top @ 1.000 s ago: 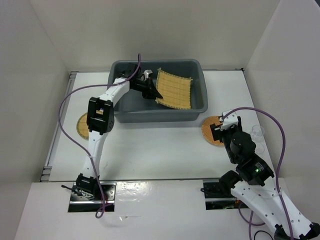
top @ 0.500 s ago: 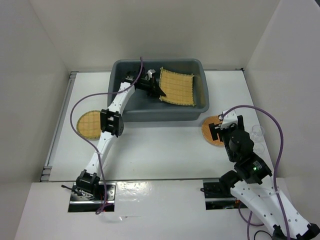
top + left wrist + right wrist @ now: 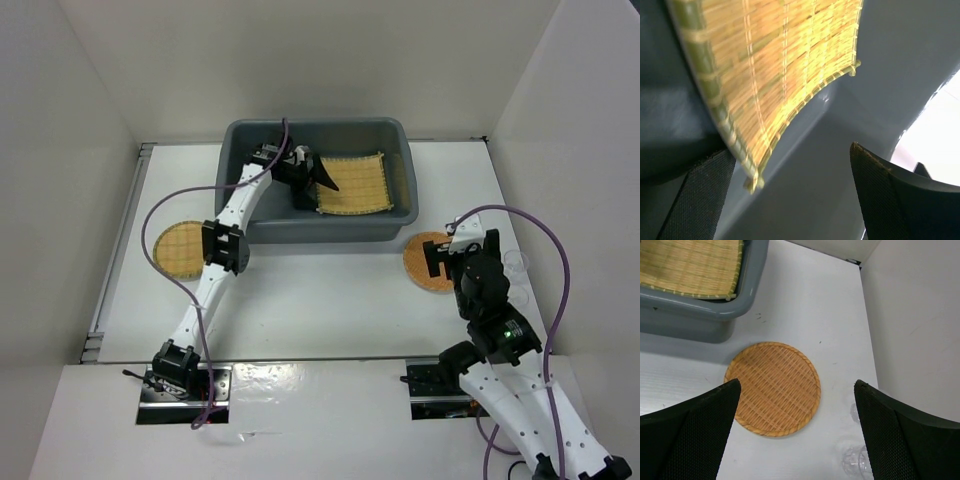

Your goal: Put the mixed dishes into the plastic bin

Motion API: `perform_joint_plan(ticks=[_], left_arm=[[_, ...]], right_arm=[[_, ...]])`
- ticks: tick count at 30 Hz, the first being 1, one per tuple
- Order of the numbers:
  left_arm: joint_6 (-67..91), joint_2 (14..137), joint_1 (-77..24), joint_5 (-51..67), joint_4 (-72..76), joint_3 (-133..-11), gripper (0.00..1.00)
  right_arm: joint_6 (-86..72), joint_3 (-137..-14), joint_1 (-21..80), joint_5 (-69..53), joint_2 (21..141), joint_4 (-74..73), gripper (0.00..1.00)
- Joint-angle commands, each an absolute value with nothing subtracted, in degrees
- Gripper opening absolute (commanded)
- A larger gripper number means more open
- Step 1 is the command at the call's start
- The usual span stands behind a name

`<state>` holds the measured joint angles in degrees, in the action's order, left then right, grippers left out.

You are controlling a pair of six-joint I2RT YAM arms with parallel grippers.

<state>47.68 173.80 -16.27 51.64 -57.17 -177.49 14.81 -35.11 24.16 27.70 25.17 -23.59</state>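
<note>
yellow mat (image 3: 355,184) in bin (image 3: 300,232), beside left gripper (image 3: 312,185)

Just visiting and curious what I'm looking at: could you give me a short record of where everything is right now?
Plastic bin: far middle of table
Yellow mat: inside the bin
Left disc: on table, outside bin
Right disc: on table, outside bin
Glass cup: on table by right wall
Left gripper: open, down in the bin, beside mat
Right gripper: open, above right disc

White table (image 3: 330,300) with grey bin (image 3: 320,232), left disc (image 3: 180,250), right disc (image 3: 427,262), glass cup (image 3: 516,262).
</note>
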Motion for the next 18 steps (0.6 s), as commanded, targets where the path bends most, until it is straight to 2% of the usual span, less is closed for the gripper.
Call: perform_joint_plan(ticks=[1,7,9,13,14,18], left_arm=[[44.57,166.56,-14.68,46.50,-62.04,-179.82,0.99],[34.64,155.23,-10.64,32.62,-74.53,-179.30,0.99],[31.21,147.16,-10.11,27.47,-74.53,-173.36,1.00],[28.04,133.29,-10.11,18.39,-74.53,-161.41,1.00],[27.43,130.81,-10.11,16.72,-74.53,-158.76,1.00],[25.66,118.50,-12.21,2.77,-74.53,-142.94,1.00]], right_arm=[[13.89,-36.12,22.42,29.61,25.40,-20.92,0.98],[15.56,-47.62,16.99,20.06,36.10,-30.66,0.98],[16.96,-53.33,12.51,16.89,44.88,-33.99,0.98],[20.21,-65.10,-4.98,1.01,60.35,-41.89,0.98],[21.17,-67.91,-6.05,0.97,65.95,-43.23,0.98],[27.24,-68.47,-9.39,-3.16,76.27,-44.91,0.98]])
